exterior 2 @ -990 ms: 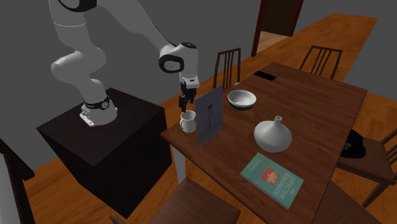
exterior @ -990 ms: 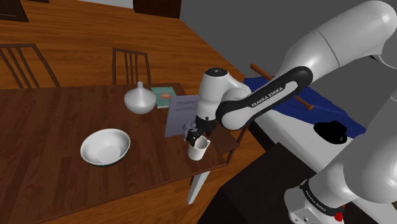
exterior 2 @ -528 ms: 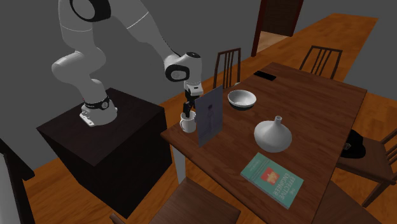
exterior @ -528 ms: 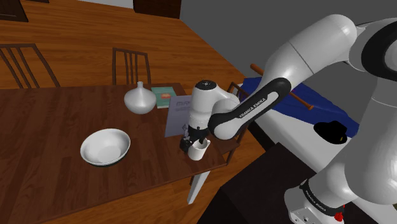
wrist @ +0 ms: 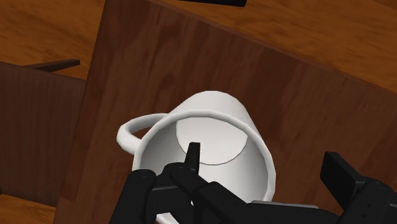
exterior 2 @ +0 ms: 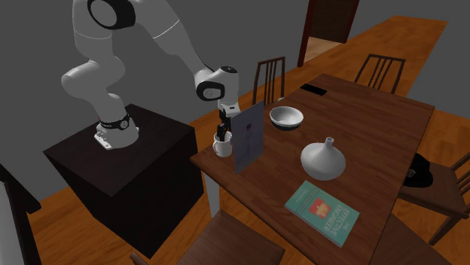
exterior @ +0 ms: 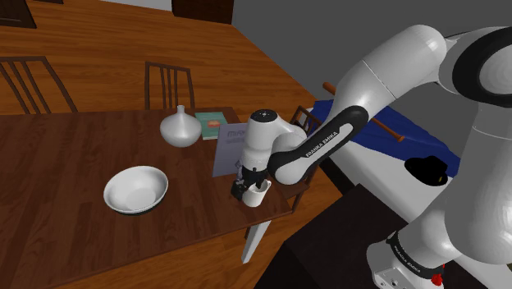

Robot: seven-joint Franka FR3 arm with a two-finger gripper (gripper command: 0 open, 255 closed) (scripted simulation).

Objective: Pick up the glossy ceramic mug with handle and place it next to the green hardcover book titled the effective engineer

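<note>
A white mug (exterior: 258,197) (exterior 2: 221,148) (wrist: 216,121) with a loop handle stands upright near the corner of the dark wooden table (exterior: 57,238) (exterior 2: 376,143). My gripper (exterior: 249,184) (exterior 2: 223,136) (wrist: 264,160) is down on it and open: one finger (wrist: 191,156) reaches inside the cup, the other (wrist: 343,181) stands outside the wall on the side away from the handle. Neither visibly presses the wall. The green book (exterior: 212,123) (exterior 2: 324,211) lies flat on the table, beyond a vase as seen from the mug.
An upright printed card (exterior: 231,148) (exterior 2: 248,137) stands right beside the mug. A white vase (exterior: 180,130) (exterior 2: 322,159) and a white bowl (exterior: 136,189) (exterior 2: 286,117) sit on the table. Chairs (exterior: 168,82) (exterior 2: 270,79) ring it. The table edge is close to the mug.
The gripper has come down from just above the mug until its fingers straddle the rim. The mug has not moved and the fingers stayed open.
</note>
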